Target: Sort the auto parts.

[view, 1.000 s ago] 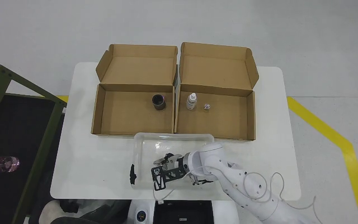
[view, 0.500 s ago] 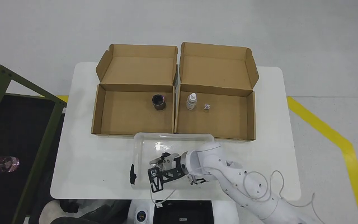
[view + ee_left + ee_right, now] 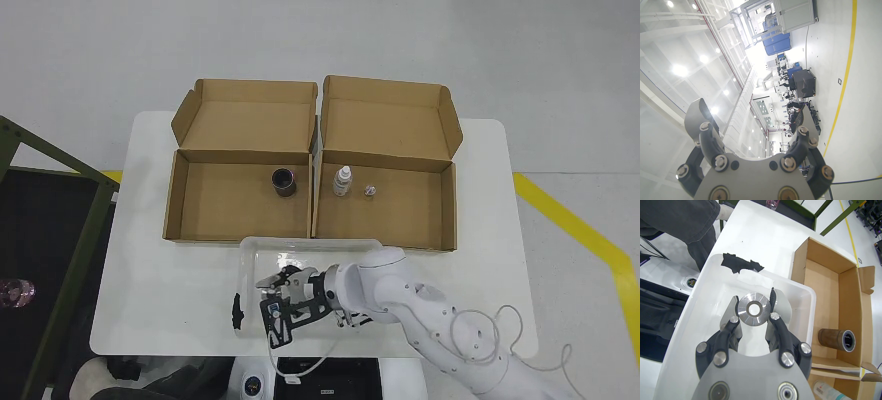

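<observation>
Your right gripper (image 3: 754,294) is raised above the white plastic tray (image 3: 806,291), at the near edge of the white table (image 3: 150,250); its fingers are clamped on a silver metal disc (image 3: 743,310) with a centre hole, one pad on each side of the rim; torn black tape (image 3: 738,264) clings to the tray's lip. Behind the tray, the left cardboard box (image 3: 210,200) holds a linear bearing (image 3: 836,340) standing on its end; the right cardboard box (image 3: 410,205) holds a small white bottle (image 3: 342,181) and a small metal part (image 3: 369,190). Your left gripper (image 3: 751,109) points out across the room; its fingers stand wide apart, with nothing between them.
</observation>
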You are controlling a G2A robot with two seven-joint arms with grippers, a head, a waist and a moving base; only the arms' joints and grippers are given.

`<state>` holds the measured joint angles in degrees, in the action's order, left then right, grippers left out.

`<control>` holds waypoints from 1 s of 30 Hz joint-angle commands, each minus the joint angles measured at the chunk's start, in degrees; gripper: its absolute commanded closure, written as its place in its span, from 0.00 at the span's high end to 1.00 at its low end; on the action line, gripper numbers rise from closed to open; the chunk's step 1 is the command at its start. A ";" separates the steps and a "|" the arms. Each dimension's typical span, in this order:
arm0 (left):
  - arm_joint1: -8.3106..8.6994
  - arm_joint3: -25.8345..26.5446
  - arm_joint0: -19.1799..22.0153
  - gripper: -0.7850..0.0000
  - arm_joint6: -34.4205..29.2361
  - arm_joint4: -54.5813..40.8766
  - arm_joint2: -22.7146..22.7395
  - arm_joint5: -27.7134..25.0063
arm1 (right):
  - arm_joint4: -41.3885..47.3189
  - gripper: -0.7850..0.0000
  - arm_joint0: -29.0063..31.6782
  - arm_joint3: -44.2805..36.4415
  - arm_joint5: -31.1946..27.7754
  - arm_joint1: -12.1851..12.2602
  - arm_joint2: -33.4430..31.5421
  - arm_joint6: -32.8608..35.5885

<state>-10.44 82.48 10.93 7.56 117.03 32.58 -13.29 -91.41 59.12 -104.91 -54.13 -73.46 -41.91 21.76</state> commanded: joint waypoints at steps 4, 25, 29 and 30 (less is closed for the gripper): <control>0.00 0.00 0.00 1.00 0.00 0.00 0.00 0.00 | -0.52 0.00 -0.09 -2.13 0.35 0.30 -0.98 -1.42; 0.00 0.00 0.00 1.00 0.00 0.00 0.00 0.00 | 2.56 0.00 -0.53 -7.68 3.75 1.44 -8.27 -10.40; 0.00 0.00 0.00 1.00 0.00 0.00 0.00 0.00 | 6.66 0.00 -0.98 -6.68 4.94 1.31 -9.25 -10.84; 0.00 0.00 0.00 1.00 0.00 0.00 0.00 0.00 | 8.13 0.00 -1.09 -6.30 5.35 1.25 -9.47 -10.53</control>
<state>-10.44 82.48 10.93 7.56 117.03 32.58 -13.29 -85.06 58.14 -111.64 -49.21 -72.15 -51.14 10.93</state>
